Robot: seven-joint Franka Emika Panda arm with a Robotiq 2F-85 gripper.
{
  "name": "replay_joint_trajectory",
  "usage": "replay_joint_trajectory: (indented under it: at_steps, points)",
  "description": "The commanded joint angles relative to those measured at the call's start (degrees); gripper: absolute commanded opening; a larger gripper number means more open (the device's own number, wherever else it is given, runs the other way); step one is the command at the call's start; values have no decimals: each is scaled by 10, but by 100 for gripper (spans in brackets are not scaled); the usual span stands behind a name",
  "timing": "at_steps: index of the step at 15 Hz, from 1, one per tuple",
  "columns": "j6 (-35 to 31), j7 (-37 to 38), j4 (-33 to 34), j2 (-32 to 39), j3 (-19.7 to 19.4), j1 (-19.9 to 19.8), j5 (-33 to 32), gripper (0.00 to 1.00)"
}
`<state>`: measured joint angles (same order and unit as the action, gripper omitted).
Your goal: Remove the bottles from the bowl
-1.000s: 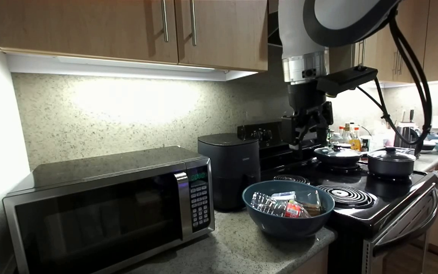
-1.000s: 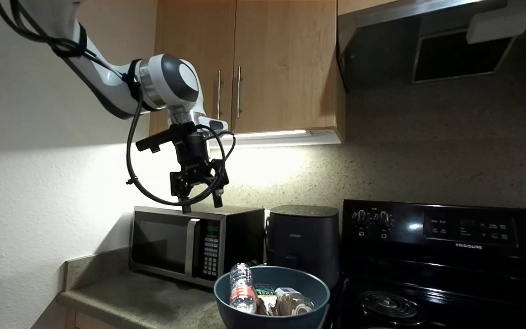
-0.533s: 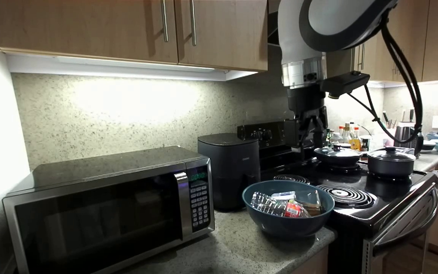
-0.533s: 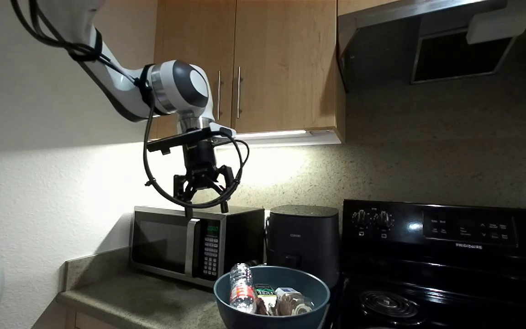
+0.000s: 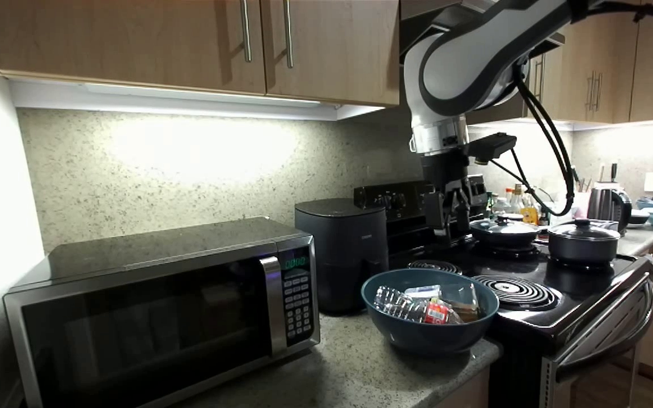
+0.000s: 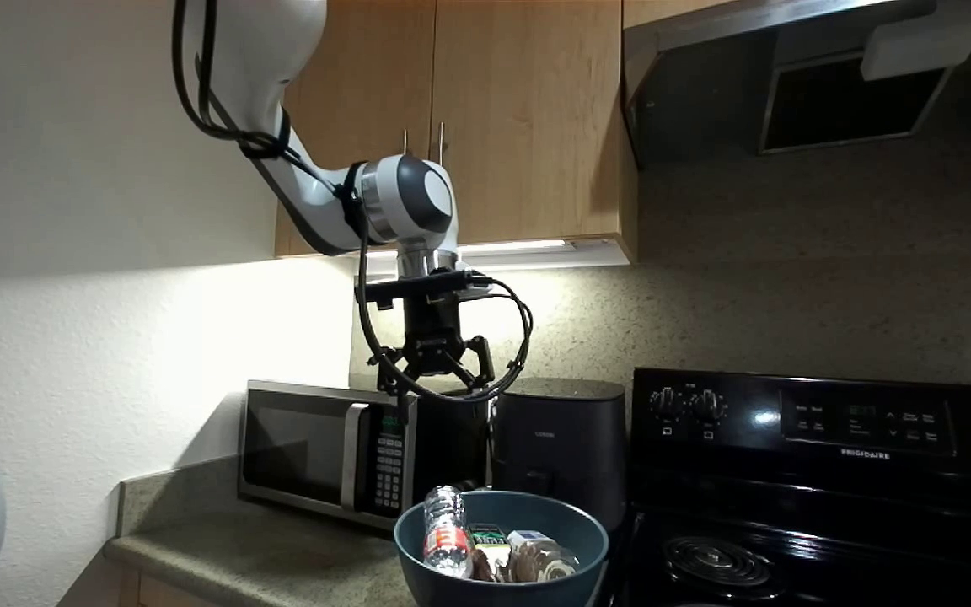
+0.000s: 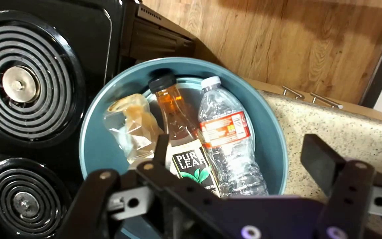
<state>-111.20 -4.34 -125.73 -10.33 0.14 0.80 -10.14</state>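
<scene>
The bowl [image 5: 434, 339], deep, round and glossy blue, stood on the speckled counter [image 5: 349, 362] just beside the stove [image 5: 581, 283]. Inside it, in the wrist view, a clear bottle [image 7: 229, 139] lay aslant, white-capped, its ribbed plastic glinting, a red label with a pale panel and a barcode wrapped around its middle. Just beside that lay a brown-tinted bottle [image 7: 182, 131] with a black cap, an amber neck and a cream label whose black panel carried white lettering over green leaves; the gripper [image 7: 239, 156] hid its lower end. On that one's other side lay a faceted, see-through container [image 7: 134, 127], stained tan toward its round end; whether this too was a bottle could not be told. The gripper hung higher than the bowl in both exterior views, its fingers [image 7: 322, 162] released and spread well apart.
</scene>
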Motion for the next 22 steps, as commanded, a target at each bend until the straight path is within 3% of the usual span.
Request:
replay_joint_trajectory:
  at_steps: [1,4,12,20,22]
  points:
    - [1,0,1,0,2,-1,0,100]
    - [-25,4,0,4,6,0,-15,100]
    - [-22,24,68,109,12,1,-122,100]
    - [-26,14,61,107,8,2,-107,100]
    - [-51,-20,70,128,8,1,-89,100]
